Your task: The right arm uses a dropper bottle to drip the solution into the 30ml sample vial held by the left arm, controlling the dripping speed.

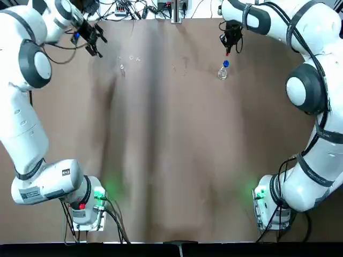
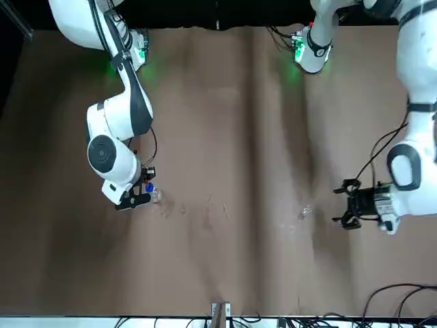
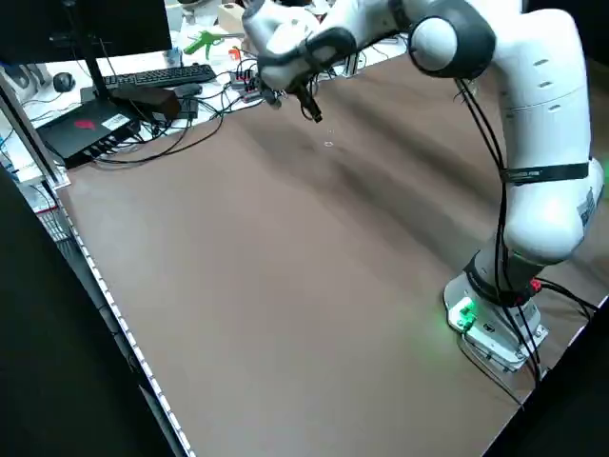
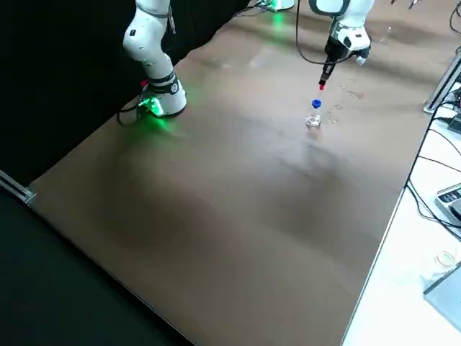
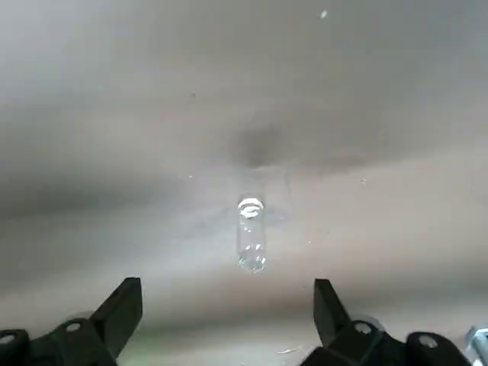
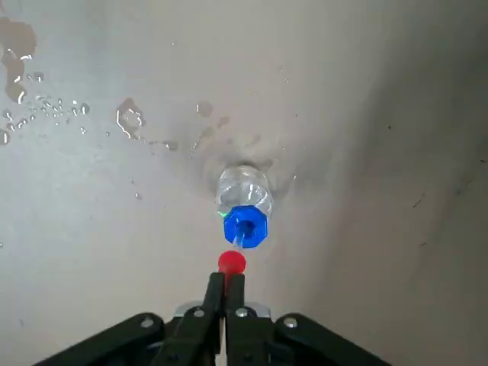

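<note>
We see the dropper bottle [image 6: 244, 200] standing upright on the brown counter [image 1: 171, 160], its red bulb [image 6: 232, 262] pinched between our right gripper [image 6: 225, 286] and its clenched jaws. The left gripper [image 5: 229, 305] hovers with jaws spread wide, the 30ml sample vial [image 5: 251, 235] upright beyond them, ungrasped. The vial looks light, slick and fragile; we would grip it mid-body, gently. Droplets [image 6: 46, 107] seem to wet the counter nearby.

A brown table [image 1: 171, 160] carries the dropper bottle [image 1: 223, 71], the sample vial [image 5: 251, 235] and scattered droplets [image 6: 130, 120].
</note>
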### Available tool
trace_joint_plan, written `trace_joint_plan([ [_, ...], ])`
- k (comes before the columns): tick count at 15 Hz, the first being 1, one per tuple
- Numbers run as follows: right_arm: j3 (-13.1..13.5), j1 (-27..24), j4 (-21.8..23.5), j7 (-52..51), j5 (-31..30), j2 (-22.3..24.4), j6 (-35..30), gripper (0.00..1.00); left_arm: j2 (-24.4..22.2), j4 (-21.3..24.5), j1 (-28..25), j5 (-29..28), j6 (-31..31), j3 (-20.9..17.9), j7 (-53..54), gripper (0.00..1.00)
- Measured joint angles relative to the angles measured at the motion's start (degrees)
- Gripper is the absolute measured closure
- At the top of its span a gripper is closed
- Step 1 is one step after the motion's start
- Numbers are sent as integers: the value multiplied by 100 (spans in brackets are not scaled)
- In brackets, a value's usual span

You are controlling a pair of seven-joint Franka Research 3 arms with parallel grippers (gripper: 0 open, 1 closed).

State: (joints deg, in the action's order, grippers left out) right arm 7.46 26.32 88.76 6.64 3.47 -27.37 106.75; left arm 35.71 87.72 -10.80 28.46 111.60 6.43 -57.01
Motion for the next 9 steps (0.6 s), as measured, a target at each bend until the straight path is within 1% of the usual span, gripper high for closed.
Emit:
trace_joint_plan([
  [1,1,0,1,0,0,-4,0,96,-213,-6,2,-249,-137,3,0,1],
  [2,1,0,1,0,0,-4,0,96,-614,-10,51,-773,-355,28,8,1],
  [3,1,0,2,0,0,-7,0,96,-774,-14,82,-1026,-463,62,55,1],
  [6,1,-1,5,0,-2,-23,0,96,-1039,-117,143,-1570,-733,238,444,1],
  [9,8,-12,9,-1,-3,-30,3,94,-1212,-240,182,-1922,-944,343,1575,1],
])
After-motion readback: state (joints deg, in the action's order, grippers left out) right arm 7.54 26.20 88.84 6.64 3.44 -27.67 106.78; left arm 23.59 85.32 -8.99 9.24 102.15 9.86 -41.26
